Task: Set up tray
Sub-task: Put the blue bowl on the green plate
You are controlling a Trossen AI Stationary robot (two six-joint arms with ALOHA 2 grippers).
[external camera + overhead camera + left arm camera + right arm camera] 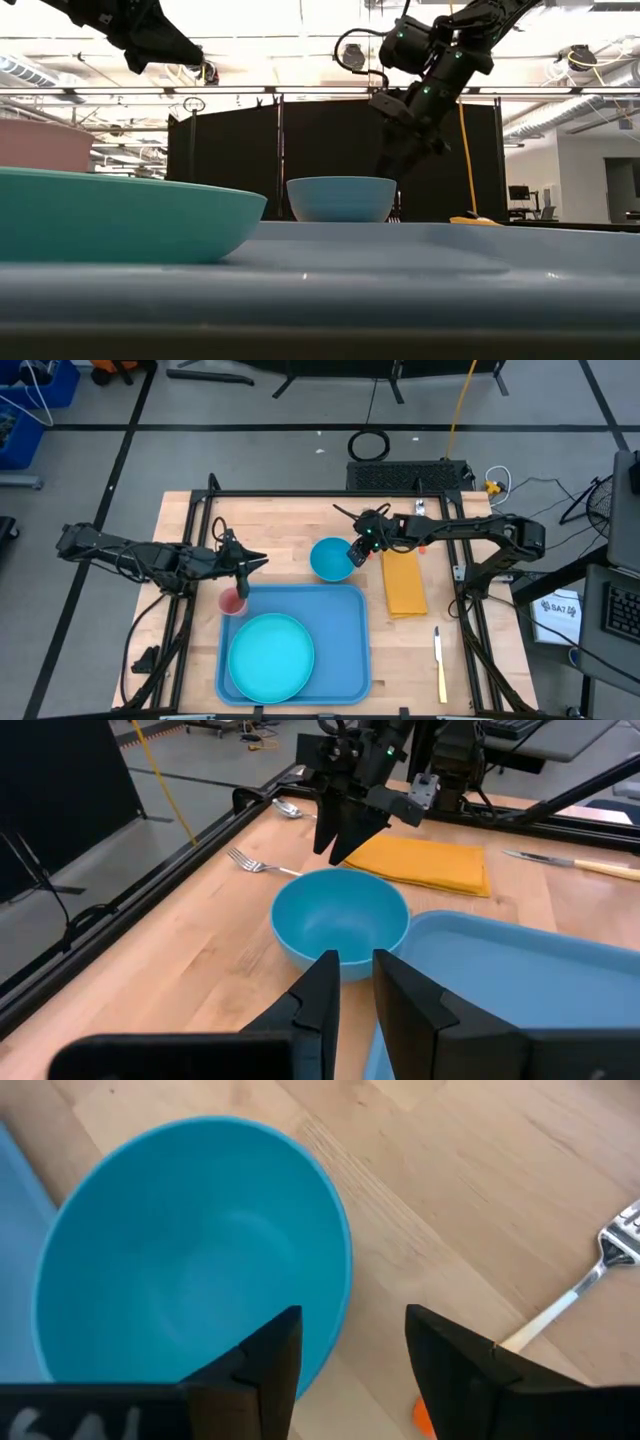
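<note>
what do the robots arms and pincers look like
Both arms are dark, nearly black, built of slim jointed links with black cables looped along them. Each ends in a two-finger pincer: the left pincer has flat, tapering black fingers, and the right pincer has the same blocky dark fingers. The right arm's wrist shows small green indicator lights and a pale tag.

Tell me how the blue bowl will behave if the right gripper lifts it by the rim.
The bowl looks like thin rigid plastic, so probably light and stiff. Its glossy surface may slip between the right gripper's open fingers. Held by one edge, it will likely tilt.
</note>
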